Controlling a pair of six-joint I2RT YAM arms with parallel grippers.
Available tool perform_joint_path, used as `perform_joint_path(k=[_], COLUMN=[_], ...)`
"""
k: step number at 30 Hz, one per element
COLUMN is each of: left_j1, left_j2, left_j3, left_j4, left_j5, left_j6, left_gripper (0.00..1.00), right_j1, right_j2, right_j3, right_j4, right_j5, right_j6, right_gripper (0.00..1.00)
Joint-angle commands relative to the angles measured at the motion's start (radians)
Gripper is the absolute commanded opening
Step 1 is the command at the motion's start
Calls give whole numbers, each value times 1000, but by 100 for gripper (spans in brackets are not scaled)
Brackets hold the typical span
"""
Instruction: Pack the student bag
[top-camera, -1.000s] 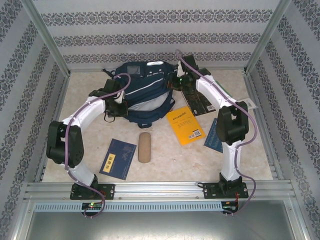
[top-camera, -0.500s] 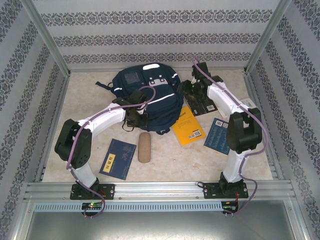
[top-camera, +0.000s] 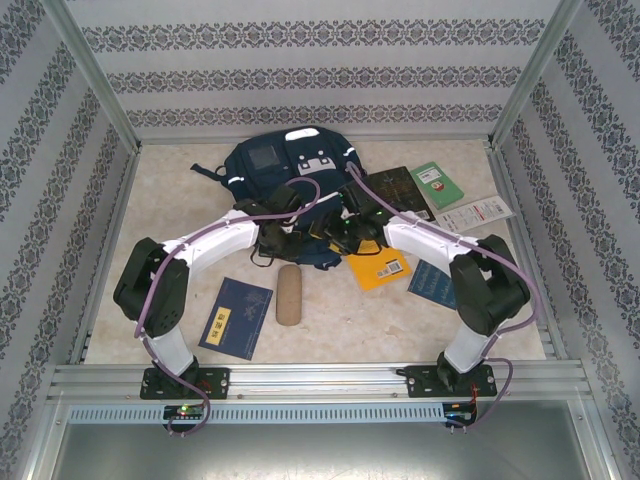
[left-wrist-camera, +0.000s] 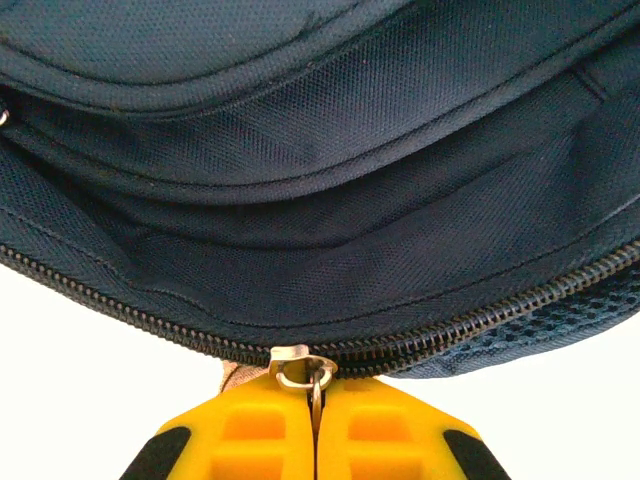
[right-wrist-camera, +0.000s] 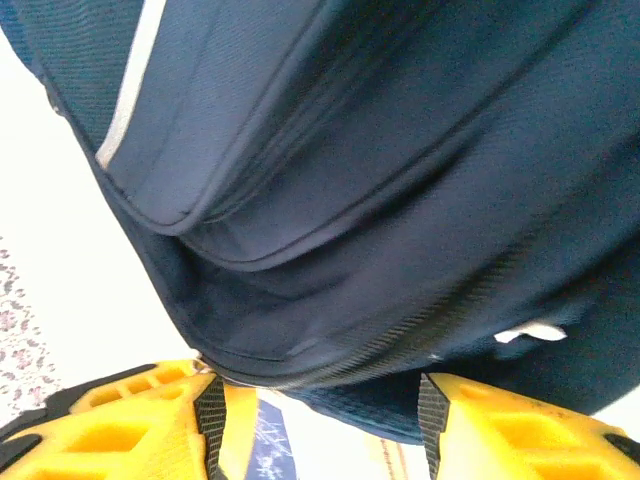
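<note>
Now the right gripper (right-wrist-camera: 318, 405) has swung from the student bag's (top-camera: 290, 170) right flank to its near edge, fingers newly apart astride the zipper seam (right-wrist-camera: 400, 340). Beside it, the left gripper (left-wrist-camera: 315, 430) is clamped on the zipper pull (left-wrist-camera: 318, 385). The student bag lies flat, with the yellow book (top-camera: 385, 272) at its near-right corner. Unzipping looks imminent.

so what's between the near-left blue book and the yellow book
A tan oblong pouch, lying much closer to that blue book than to the yellow book; the top view shows it.
</note>
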Motion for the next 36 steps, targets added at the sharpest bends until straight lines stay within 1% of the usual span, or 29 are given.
perform_joint_path(k=[1, 3, 5, 6, 9, 10, 14, 15, 20, 22, 27, 32, 36], left_j1=[-29, -30, -30, -30, -30, -30, -9, 8, 123, 177, 297, 362, 377], left_j2=[6, 6, 6, 6, 7, 11, 45, 60, 128, 157, 256, 400, 464], left_j3=[16, 16, 16, 17, 30, 38, 83, 98, 173, 203, 309, 470, 560], left_j4=[-5, -7, -11, -13, -39, -61, -171, -205, -311, -332, -312, -301, -311], left_j5=[3, 1, -4, -8, -36, -66, -199, -231, -314, -323, -322, -343, -336], left_j6=[-11, -8, -8, -7, 6, 16, 81, 99, 164, 180, 241, 278, 299], left_gripper=[0, 0, 0, 0, 0, 0, 0, 0, 0, 0, 0, 0, 0], right_j1=[18, 17, 12, 13, 8, 4, -11, -15, -32, -35, -39, -41, -40], right_j2=[43, 72, 99, 108, 116, 111, 66, 53, 12, 5, -10, -22, -27], right_j3=[34, 49, 43, 37, 31, 28, 35, 34, 7, -2, -11, -12, -16], right_j4=[82, 71, 93, 101, 104, 104, 66, 58, 40, 41, 39, 28, 32], right_j5=[11, 21, 2, 0, 17, 27, 77, 90, 123, 127, 122, 116, 111], right_j6=[96, 113, 142, 151, 144, 135, 73, 57, 23, 18, -3, -20, -24], right_gripper=[56, 56, 51, 46, 6, 0, 0, 0, 0, 0, 0, 0, 0])
